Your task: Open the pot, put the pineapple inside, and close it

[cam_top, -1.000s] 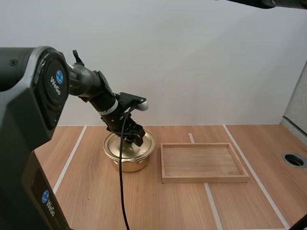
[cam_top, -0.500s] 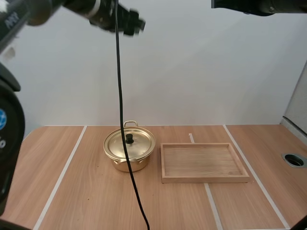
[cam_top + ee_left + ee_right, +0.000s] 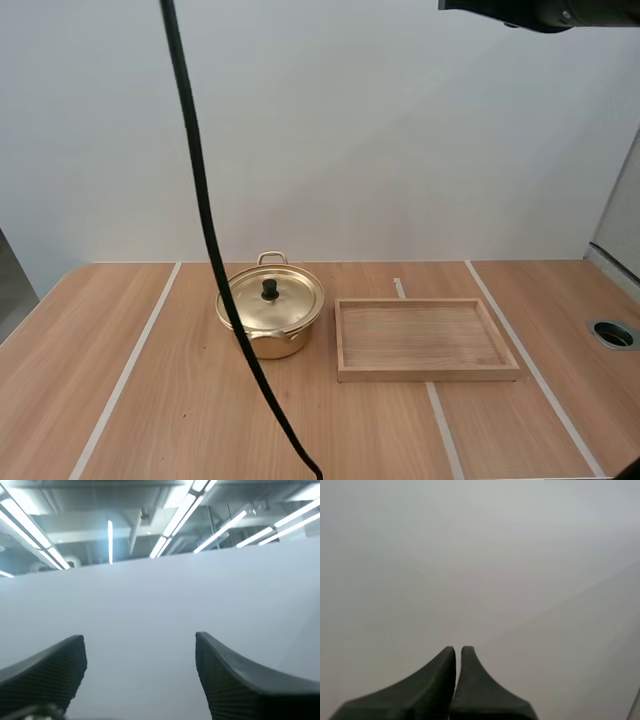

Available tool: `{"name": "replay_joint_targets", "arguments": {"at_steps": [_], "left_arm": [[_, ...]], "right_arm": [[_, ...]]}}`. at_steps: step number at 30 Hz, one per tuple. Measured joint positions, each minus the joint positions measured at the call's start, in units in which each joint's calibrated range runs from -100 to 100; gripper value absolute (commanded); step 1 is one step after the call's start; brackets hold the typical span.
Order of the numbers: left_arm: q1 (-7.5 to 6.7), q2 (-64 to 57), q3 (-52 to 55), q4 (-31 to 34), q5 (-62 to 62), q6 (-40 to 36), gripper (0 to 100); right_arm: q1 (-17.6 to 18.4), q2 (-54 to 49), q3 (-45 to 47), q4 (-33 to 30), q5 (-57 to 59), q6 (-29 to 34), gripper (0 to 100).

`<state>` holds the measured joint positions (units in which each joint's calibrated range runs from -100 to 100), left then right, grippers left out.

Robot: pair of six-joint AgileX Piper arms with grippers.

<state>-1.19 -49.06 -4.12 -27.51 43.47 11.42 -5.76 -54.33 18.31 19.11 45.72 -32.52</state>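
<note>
A gold pot [image 3: 270, 320] stands on the table left of centre, its lid [image 3: 272, 297] on, with a black knob [image 3: 269, 289] on top. My left gripper [image 3: 140, 652] is open, its two ribbed fingers [image 3: 47, 672] wide apart with nothing between them, facing a pale wall. My right gripper [image 3: 458, 652] is shut on nothing, its fingers lying together as one dark wedge against a plain grey surface. A dark part of the right arm [image 3: 545, 12] crosses the top right of the high view.
A wooden tray [image 3: 425, 340] with nothing in it lies just right of the pot. White tape lines [image 3: 125, 375] run across the wooden table [image 3: 180, 420]. A round hole [image 3: 612, 333] sits near the table's right edge.
My left arm lifted off the pot's lid, rose up past the top of the high view and left it. The lid stays on the pot.
</note>
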Motion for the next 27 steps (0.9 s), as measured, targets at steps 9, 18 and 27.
{"name": "replay_joint_targets", "arguments": {"at_steps": [9, 18, 27], "left_arm": [[0.0, -18.88, 29.44, 3.95, -17.1, -0.7, 100], [0.0, -35.76, 57.79, 9.32, -29.24, -1.02, 100], [1.31, -43.74, 70.92, 10.76, -30.24, -3.13, 100]], "right_arm": [[0.0, -7.29, 5.06, 0.99, -15.19, 1.1, 9], [0.0, -17.92, 24.0, 0.99, -33.19, 1.18, 9], [0.0, -26.07, 41.68, 3.38, -35.2, 1.18, 9]]}}
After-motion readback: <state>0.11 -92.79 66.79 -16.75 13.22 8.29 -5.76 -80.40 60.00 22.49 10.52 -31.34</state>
